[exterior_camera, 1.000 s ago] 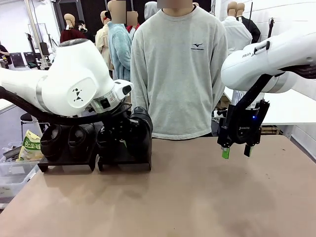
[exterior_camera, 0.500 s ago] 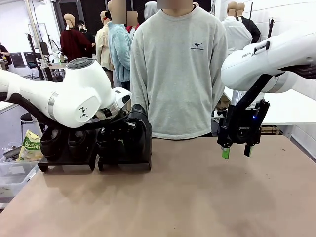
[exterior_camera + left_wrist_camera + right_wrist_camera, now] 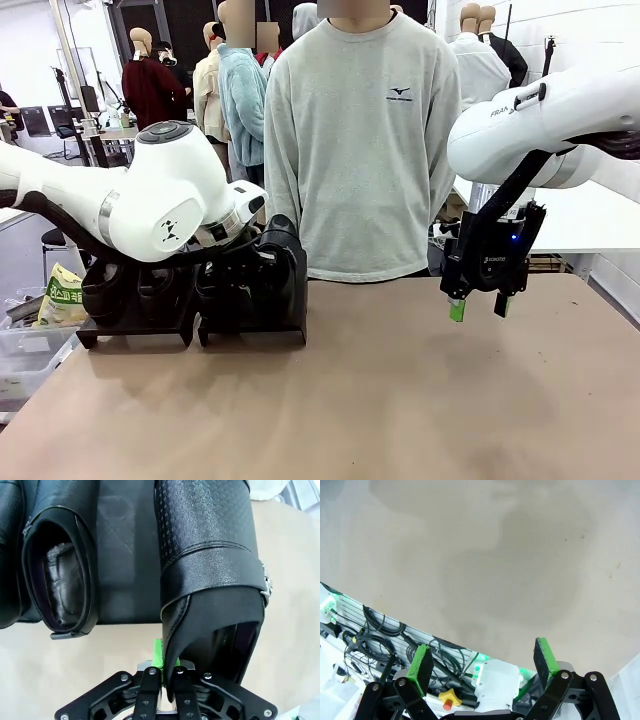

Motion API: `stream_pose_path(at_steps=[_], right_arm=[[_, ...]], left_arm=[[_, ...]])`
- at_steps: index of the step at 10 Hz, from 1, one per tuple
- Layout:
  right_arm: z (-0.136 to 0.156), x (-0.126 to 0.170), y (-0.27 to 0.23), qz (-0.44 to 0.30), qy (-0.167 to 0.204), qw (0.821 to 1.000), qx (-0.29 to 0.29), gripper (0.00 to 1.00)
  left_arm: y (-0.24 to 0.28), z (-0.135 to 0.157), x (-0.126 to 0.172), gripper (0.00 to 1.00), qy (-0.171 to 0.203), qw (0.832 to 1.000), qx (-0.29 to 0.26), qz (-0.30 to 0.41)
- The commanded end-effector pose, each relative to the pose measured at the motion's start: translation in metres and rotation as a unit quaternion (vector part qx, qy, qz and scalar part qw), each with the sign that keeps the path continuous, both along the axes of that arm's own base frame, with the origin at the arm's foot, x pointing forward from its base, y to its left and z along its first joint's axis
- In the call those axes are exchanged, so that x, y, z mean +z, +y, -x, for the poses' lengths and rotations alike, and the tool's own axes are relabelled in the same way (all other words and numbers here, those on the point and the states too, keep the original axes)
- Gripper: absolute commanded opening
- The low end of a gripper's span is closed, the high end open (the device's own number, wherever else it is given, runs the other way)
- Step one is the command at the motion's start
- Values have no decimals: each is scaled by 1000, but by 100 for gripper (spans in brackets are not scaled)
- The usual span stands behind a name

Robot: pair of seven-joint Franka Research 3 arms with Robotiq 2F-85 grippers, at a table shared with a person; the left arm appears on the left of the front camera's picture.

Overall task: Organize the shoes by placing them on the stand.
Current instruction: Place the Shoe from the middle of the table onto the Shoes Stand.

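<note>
Two black stands sit side by side at the table's far left, the left stand (image 3: 135,322) and the right stand (image 3: 255,328). Two black glossy shoes (image 3: 105,285) (image 3: 160,280) rest on the left one. My left gripper (image 3: 240,268) is at the right stand, shut on the heel rim of a black shoe (image 3: 210,575) that lies toe-up against the stand's back panel (image 3: 125,550). In the left wrist view my left gripper (image 3: 165,665) pinches that rim, and another shoe (image 3: 57,580) sits beside it. My right gripper (image 3: 478,305) (image 3: 482,662) hangs open over the table's right side, with nothing between its pads.
A person in a grey sweatshirt (image 3: 360,140) stands at the far edge behind the stands. A clear bin with a snack bag (image 3: 62,295) sits off the table's left edge. The brown tabletop (image 3: 380,400) stretches in front of the stands and under my right gripper.
My left arm's big joint has dropped, while its gripper stays at the shoe on the right stand. The right arm has not moved.
</note>
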State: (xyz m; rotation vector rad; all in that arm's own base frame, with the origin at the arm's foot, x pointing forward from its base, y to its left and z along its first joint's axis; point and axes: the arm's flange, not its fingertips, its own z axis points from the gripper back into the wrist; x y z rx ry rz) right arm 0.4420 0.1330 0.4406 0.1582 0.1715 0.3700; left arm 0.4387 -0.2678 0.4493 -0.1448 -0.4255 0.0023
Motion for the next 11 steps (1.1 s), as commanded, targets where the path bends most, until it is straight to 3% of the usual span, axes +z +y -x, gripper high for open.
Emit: stream_pose_path(at_steps=[1,3,11], right_arm=[[0,1,2,-2,1,1000,-6,100],[0,1,2,-2,1,1000,-6,100],[0,1,2,-2,1,1000,-6,100]], left_arm=[[4,-15,6,0,-49,999,9,10],[9,-34,-4,0,-57,998,12,0],[5,-55,-29,0,-11,999,36,-14]])
